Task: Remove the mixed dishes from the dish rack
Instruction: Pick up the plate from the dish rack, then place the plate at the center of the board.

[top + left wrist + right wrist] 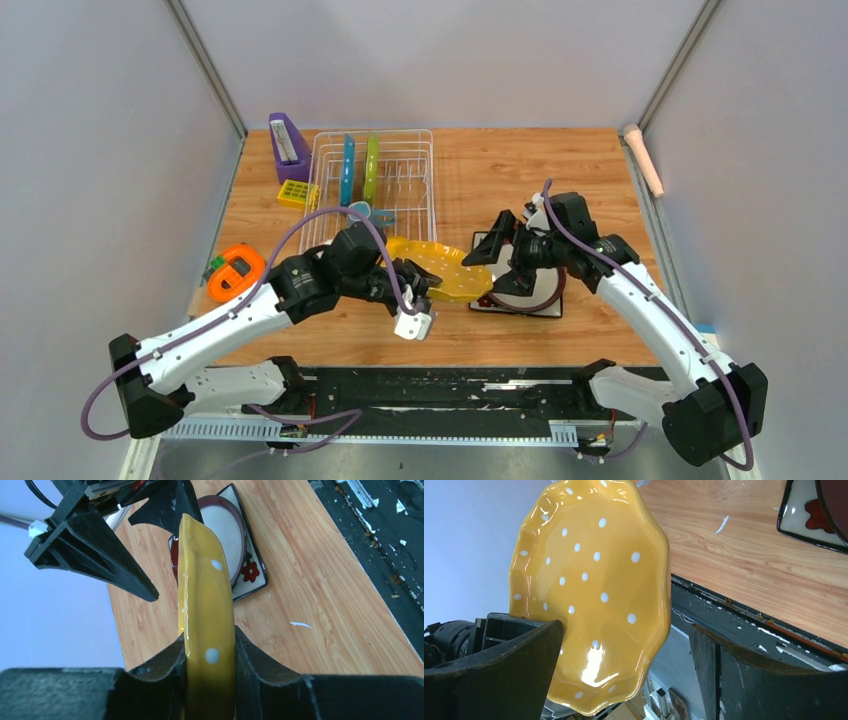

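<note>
My left gripper [424, 287] is shut on the rim of the yellow white-dotted plate [442, 267], holding it above the table in front of the dish rack [420, 180]; the left wrist view shows it edge-on [207, 595] between the pads. My right gripper [492, 250] is open, its fingers either side of the plate's far edge [594, 580] without touching. The blue-dotted plate [347, 168] and green-dotted plate [371, 167] stand in the rack, the blue-grey mug [360, 210] at its front. The red-rimmed round plate [220, 527] lies on the black-edged white square plate [252, 575], under my right arm.
A purple slanted holder [287, 145] and a small yellow grid block [296, 193] sit left of the rack. An orange tape measure [236, 272] lies at the table's left edge. A pinkish rod [643, 158] lies along the right wall. The black base rail [450, 385] runs along the near edge.
</note>
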Robot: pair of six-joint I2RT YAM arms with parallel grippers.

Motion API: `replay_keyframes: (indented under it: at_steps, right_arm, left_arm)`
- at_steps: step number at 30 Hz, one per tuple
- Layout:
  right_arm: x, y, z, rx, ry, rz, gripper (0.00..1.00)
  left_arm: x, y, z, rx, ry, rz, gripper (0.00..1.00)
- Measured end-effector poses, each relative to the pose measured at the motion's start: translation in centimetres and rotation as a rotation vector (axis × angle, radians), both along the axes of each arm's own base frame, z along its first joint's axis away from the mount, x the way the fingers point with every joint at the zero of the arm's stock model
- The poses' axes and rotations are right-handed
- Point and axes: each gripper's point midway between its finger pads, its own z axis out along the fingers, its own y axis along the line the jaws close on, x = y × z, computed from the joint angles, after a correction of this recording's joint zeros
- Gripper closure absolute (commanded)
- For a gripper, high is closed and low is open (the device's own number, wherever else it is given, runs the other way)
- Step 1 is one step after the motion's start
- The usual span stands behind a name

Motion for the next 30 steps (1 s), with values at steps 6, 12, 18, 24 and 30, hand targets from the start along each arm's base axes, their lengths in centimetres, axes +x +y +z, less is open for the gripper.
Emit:
replay_keyframes:
  at_steps: [6, 12, 18, 24, 30]
  right_arm:
    - [-0.7, 0.1, -1.7, 0.032, 0.084, -0.039, 0.04]
    - [-0.9, 0.6, -2.4, 0.137, 0.136, -0.104, 0.08]
    - [-0.3, 1.2, -1.3, 0.248, 0.121, -0.142, 0.24]
    - [0.3, 1.6, 0.0, 0.304, 0.101, -0.155, 0.57]
    - [1.3, 1.0, 0.5, 0.330, 0.115, -0.226, 1.00]
  left_arm:
    - [-0.3, -0.4, -0.1, 0.019, -0.066, -0.018, 1.00]
    - [0.4, -0.9, 0.5, 0.001, -0.107, 0.004, 1.00]
    - [0.9, -1.5, 0.5, -0.012, -0.122, 0.012, 1.00]
    - [1.2, -1.8, -0.1, 0.001, -0.126, 0.015, 1.00]
    - [1.7, -1.8, 0.1, -0.001, -0.149, 0.036, 0.62]
